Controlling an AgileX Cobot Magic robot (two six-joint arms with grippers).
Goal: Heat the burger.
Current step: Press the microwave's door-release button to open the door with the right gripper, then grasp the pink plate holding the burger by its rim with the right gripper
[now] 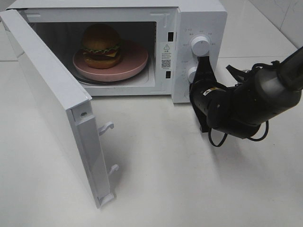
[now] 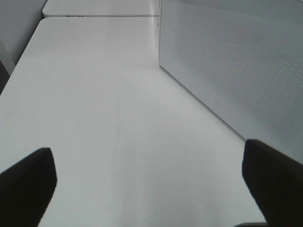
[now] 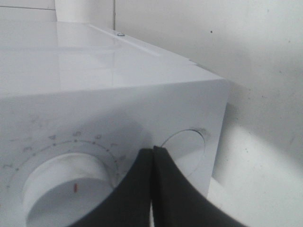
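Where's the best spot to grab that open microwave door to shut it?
Probably the door's free edge, near the two latch hooks, coming from its outer face. It stands wide open, hinged at the microwave's left side, so that far edge gives the easiest swing.

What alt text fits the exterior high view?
A white microwave stands on a white table with its door swung wide open and a burger on a pink plate inside. The right gripper, shut, points at the front panel by the round button below the lower knob.
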